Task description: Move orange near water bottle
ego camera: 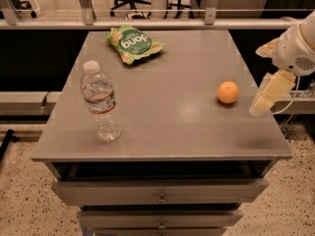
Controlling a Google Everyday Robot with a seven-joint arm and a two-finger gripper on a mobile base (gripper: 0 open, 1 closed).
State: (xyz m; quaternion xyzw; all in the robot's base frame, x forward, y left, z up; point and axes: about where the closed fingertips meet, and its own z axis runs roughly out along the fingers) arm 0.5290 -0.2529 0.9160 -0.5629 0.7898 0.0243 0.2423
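The robot's arm (297, 47) enters from the right edge of the view, ending in a rounded white wrist housing with a small vent grille. Below it the pale cream gripper (266, 96) hangs slanted, its tip pointing down and to the left, above the right edge of the desk (172, 82), touching nothing.

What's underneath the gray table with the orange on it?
Under the table top there's a dark open gap, then stacked drawers with small knobs. What's inside them is hidden. The gripper hangs at the table's edge, beside the orange.
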